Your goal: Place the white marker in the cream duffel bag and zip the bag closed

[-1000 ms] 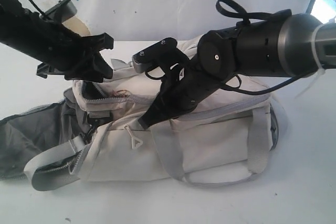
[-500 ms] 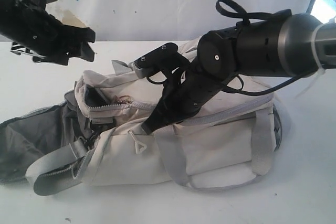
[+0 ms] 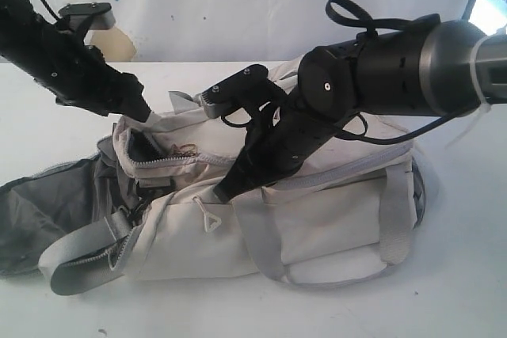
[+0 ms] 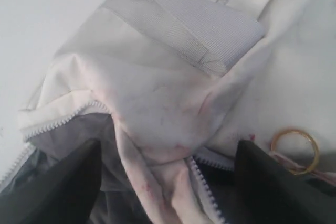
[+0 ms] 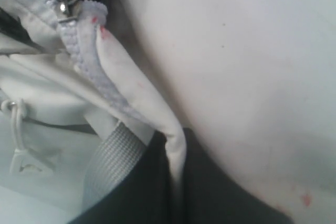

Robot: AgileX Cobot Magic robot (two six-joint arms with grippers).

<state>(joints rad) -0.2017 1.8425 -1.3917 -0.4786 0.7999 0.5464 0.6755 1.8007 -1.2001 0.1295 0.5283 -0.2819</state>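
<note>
Cream duffel bag [image 3: 317,219] edge pinched by right end effector [image 5: 176,153]; left end effector [image 4: 167,153] gapes.

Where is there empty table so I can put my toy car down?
In the exterior view, bare table runs along the bottom below the cream duffel bag, and on the right past its end. The middle is crowded: the left gripper and right gripper are both on the bag.

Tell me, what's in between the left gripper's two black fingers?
A bunched fold of the cream duffel bag, edged with zipper teeth, fills the left gripper's gap, seen in the left wrist view.
</note>
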